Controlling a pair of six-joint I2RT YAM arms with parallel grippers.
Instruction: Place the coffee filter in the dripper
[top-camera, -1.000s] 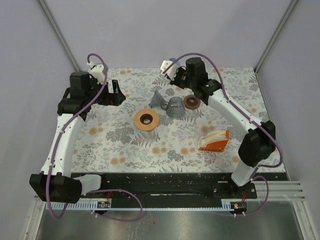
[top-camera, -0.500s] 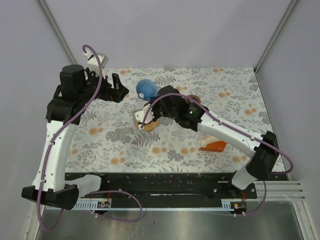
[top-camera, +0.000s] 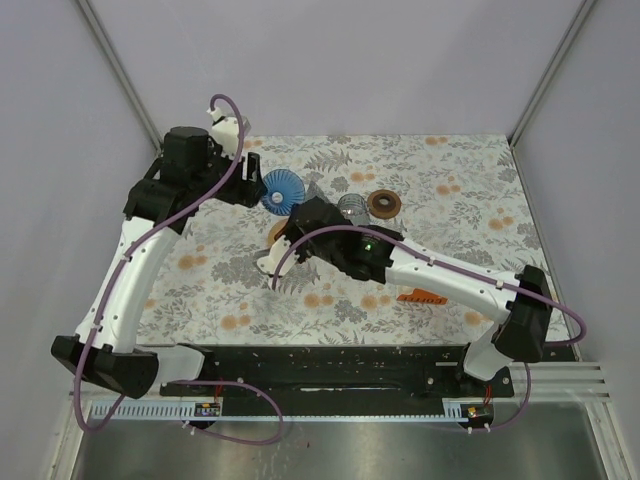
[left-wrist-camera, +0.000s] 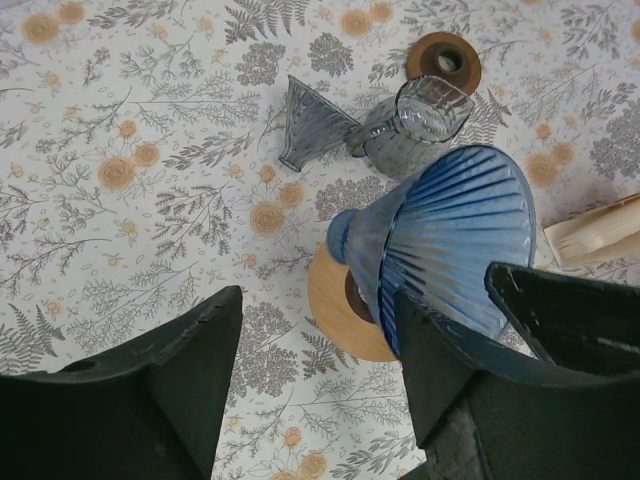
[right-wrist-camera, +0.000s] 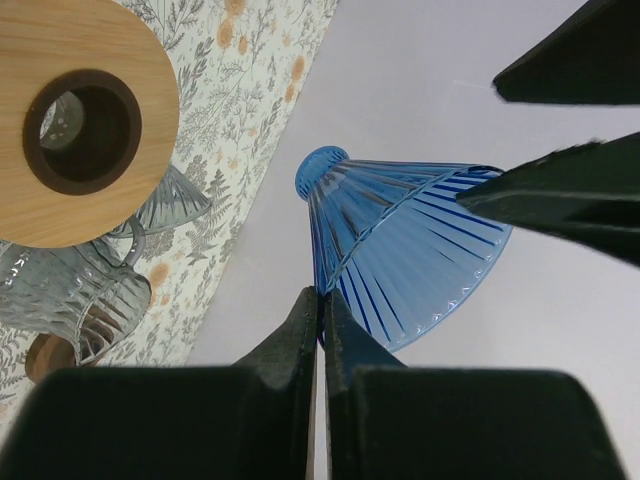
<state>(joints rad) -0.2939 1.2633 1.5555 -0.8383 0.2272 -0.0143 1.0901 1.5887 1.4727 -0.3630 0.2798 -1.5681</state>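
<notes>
Floral tablecloth (top-camera: 200, 270) all over, plain lilac-grey walls behind. Got the blue ribbed dripper (top-camera: 283, 187) up in the air off the cloth, tipped on its side, over towards the far left. Can see the right gripper (right-wrist-camera: 321, 296) pinched together on the thin rim of it. Left gripper (left-wrist-camera: 318, 299) right up close too, jaws apart, cloth and a wooden ring (left-wrist-camera: 325, 305) showing through the gap, 1 finger just beside the cone but nothing squeezed. Can't tell if that finger actually touches.

Coffee filters (left-wrist-camera: 596, 230) not in the dripper yet: cream stack down on the cloth, well over to the right. Orange holder (top-camera: 420, 296) peeking out from under the right arm in the top view.

Also a grey glass cup (left-wrist-camera: 412, 125), a grey glass funnel (left-wrist-camera: 312, 125) on its side against it, and 1 dark brown ring (left-wrist-camera: 443, 60) just to the right of the cup
</notes>
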